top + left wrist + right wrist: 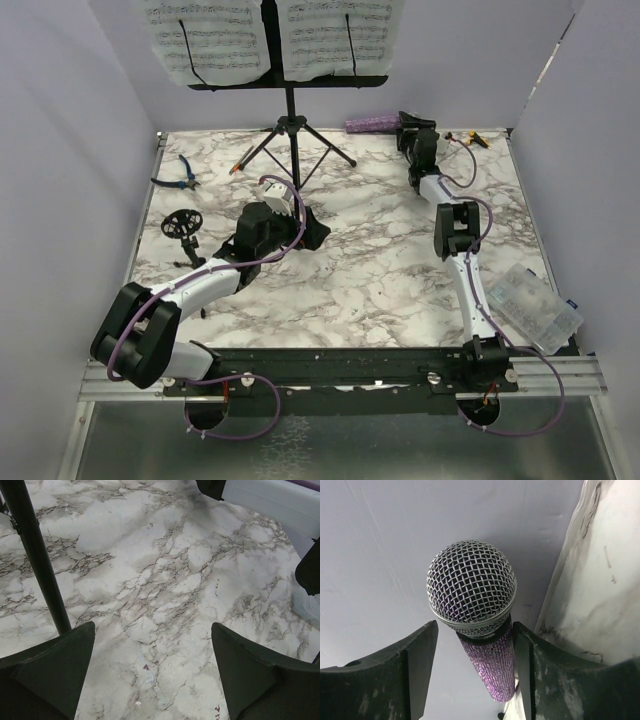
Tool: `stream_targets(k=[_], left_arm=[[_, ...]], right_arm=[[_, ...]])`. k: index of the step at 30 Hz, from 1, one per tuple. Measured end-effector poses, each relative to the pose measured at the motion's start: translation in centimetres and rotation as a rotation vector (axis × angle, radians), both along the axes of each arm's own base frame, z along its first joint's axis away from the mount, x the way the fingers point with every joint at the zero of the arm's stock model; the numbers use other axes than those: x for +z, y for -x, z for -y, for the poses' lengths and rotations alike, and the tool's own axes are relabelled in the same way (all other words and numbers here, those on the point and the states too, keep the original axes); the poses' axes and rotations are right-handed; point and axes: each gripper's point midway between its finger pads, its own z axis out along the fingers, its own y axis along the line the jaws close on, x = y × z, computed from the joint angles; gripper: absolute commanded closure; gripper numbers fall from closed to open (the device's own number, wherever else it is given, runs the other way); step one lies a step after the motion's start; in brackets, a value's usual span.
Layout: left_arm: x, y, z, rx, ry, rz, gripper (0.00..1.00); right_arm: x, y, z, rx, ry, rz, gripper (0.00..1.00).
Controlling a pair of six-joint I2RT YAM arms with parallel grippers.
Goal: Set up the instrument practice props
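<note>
Now brackets the purple microphone (470, 587) at the counter's (380, 270) far edge with the right end effector (475, 630) — partway open, unclamped, aligned for pickup; left end effector (152, 630) wide open, empty.

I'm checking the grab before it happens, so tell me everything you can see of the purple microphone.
The purple microphone has a rounded silver wire-mesh head with a metal band, and a tapering handle covered in purple glitter. It looks intact. It lies at the far edge of the marble table, close to the back wall. The right pincer straddles the handle just below the head; one finger seems to touch it, the other shows a gap.
</note>
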Motion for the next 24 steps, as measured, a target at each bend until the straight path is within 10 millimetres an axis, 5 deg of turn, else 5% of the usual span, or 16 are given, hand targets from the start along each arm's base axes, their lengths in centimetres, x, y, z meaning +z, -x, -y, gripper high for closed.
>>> stream_targets(k=[13,20,21,22,24], left_arm=[[0.0,0.0,0.0,0.0,-0.001,-0.001,0.01],[0.0,0.0,0.0,0.001,0.002,-0.003,0.01],[0.1,0.1,0.0,0.001,0.003,-0.003,0.01],[0.2,0.1,0.0,0.001,0.004,0.0,0.01],[0.7,0.2,-0.1,0.001,0.011,0.01,0.01]], right_arm=[[-0.9,0.2,2.4,-0.042,0.148,0.048,0.81],[0.7,3.3,2.5,0.008,0.259,0.053,0.97],[-1.2,4.4,2.4,0.021,0.301,0.014,0.98],[2.1,4.7,2.6,0.016,0.317,0.054,0.99],[4.1,6.4,2.9,0.02,0.373,0.069,1.0]])
